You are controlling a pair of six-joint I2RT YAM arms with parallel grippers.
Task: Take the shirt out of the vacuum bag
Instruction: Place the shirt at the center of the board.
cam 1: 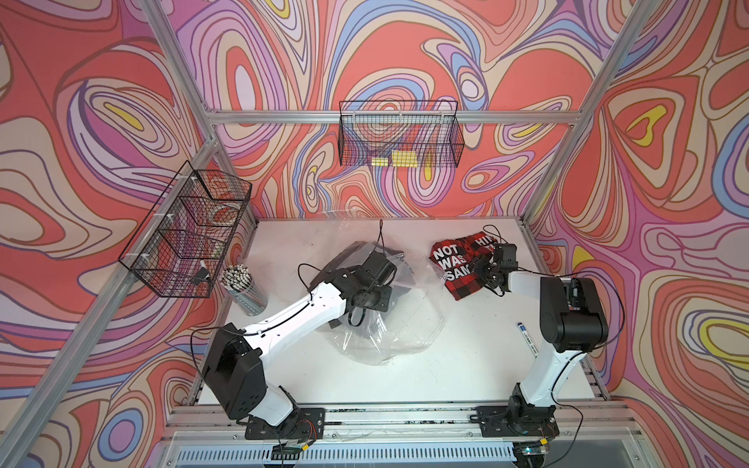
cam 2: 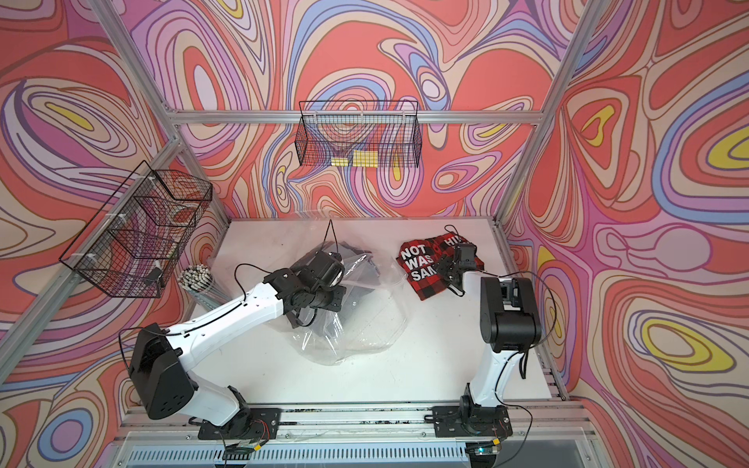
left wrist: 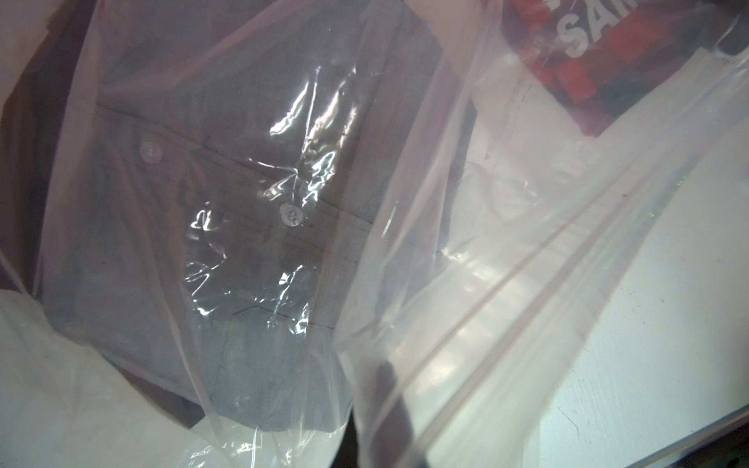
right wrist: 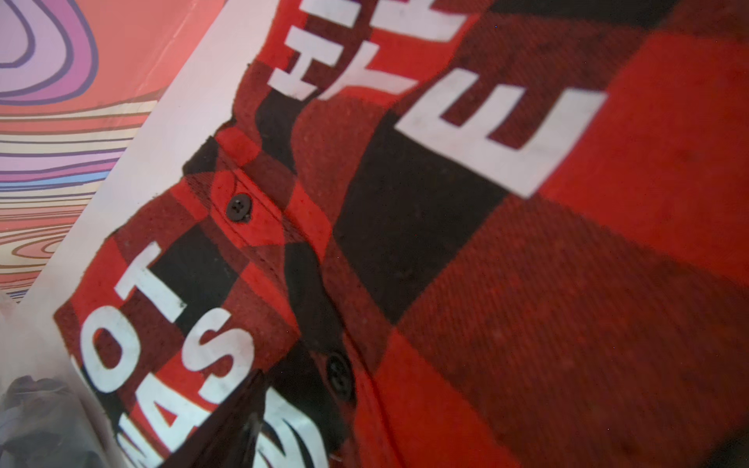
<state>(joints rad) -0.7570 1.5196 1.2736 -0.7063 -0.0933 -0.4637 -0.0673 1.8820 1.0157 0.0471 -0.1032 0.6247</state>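
Placement step: red shirt (cam 1: 454, 263) lies outside vacuum bag (cam 1: 405, 324), just below my open right end effector; left end effector (cam 1: 391, 263) closed. Next: lift clear.

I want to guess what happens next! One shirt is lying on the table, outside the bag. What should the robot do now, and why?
Probably lift the right gripper away from the red plaid shirt, which lies outside the vacuum bag, and reach into the bag: a grey shirt is still inside.
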